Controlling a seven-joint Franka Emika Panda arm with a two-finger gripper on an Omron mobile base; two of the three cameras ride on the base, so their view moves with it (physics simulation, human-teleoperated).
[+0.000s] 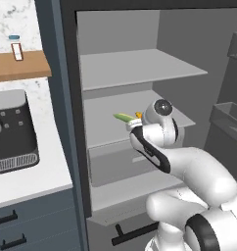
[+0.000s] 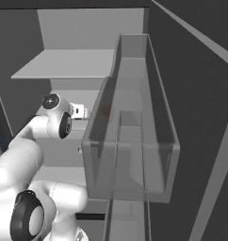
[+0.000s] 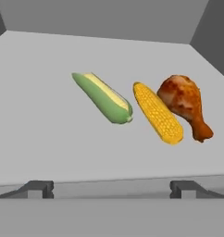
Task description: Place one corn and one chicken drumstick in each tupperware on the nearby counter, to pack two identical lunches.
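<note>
Gripper (image 3: 111, 189) open, empty, low before a fridge shelf (image 3: 49, 139); ahead lie husked green corn (image 3: 103, 97), yellow corn (image 3: 158, 113), then 1 chicken drumstick (image 3: 184, 104) rightmost.

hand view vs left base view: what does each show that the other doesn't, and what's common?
Hand view alone: the bright yellow corn cob whole, and the orange-brown chicken drumstick beside it, all lying apart on the grey fridge shelf; the open gripper with its dark finger tips.

Left base view alone: the white robot arm, the white countertop with a black appliance, the wooden wall shelf.

Both: the pale green husked corn cob on that shelf.
</note>
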